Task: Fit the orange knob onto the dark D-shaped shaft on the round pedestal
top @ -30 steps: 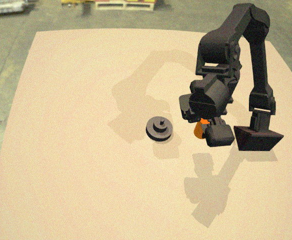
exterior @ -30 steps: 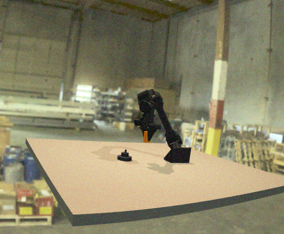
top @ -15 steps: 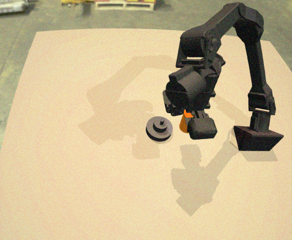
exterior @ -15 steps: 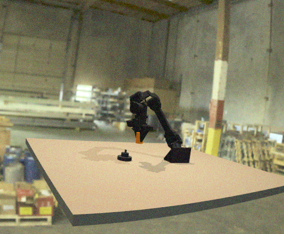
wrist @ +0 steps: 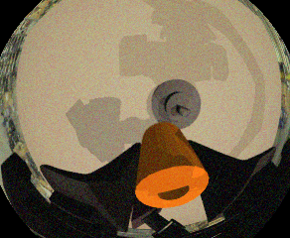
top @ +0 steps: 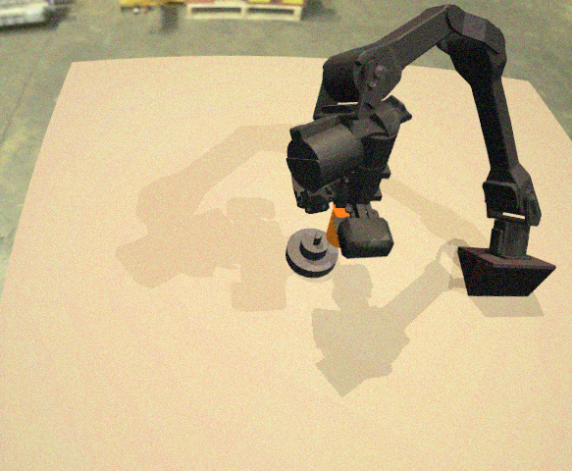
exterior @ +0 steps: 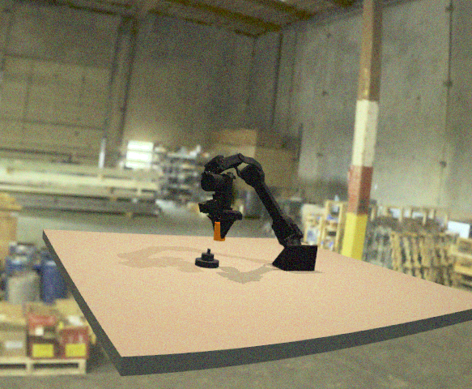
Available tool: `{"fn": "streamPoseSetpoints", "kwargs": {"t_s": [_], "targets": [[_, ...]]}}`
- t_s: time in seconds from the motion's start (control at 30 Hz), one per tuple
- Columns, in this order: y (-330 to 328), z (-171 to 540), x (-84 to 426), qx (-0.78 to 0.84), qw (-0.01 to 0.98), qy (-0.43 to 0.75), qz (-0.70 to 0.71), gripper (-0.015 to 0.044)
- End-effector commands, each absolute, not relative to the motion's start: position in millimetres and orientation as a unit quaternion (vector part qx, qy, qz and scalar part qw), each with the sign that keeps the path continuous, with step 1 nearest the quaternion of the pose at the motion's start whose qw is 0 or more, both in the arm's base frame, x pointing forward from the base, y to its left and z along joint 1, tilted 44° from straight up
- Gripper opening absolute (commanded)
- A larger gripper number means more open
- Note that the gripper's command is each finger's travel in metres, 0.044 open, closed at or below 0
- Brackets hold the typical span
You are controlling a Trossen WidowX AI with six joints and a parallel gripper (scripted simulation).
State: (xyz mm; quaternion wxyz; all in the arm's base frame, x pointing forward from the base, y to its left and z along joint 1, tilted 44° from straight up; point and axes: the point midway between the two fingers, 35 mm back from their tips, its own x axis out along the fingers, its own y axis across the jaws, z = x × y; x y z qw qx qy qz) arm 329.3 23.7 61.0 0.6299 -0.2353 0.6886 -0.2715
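Note:
The orange knob (top: 333,233) (exterior: 217,231) (wrist: 169,154) is held upright in the air, its wider end down. A dark hole with a flat side shows in its upper face in the wrist view. My gripper (exterior: 220,234) (wrist: 164,146) is shut on the knob. The round dark pedestal (top: 301,264) (exterior: 206,263) (wrist: 190,89) stands on the table with a smaller step and the short shaft (top: 317,237) (exterior: 208,252) (wrist: 181,109) on top. The knob hangs above and a little to the side of the pedestal, apart from it. The shaft's flat side cannot be made out.
The arm's base (top: 506,276) (exterior: 296,258) stands on the pale table (top: 148,380) (exterior: 227,318) to the right of the pedestal in the top and exterior views. Shadows of the arm fall around the pedestal. The warehouse floor and goods lie beyond the table edges.

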Motion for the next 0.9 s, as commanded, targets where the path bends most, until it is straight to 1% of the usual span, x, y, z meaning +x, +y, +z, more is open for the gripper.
{"fn": "streamPoseSetpoints", "kwargs": {"t_s": [0.0,0.37,0.87], "targets": [[14.7,65.8,337.6,-0.237,0.633,0.684,-0.272,0.0000],[-9.1,72.7,348.7,-0.245,0.630,0.683,-0.276,0.0000],[-26.4,54.5,346.4,-0.245,0.630,0.683,-0.276,0.0000]]}}
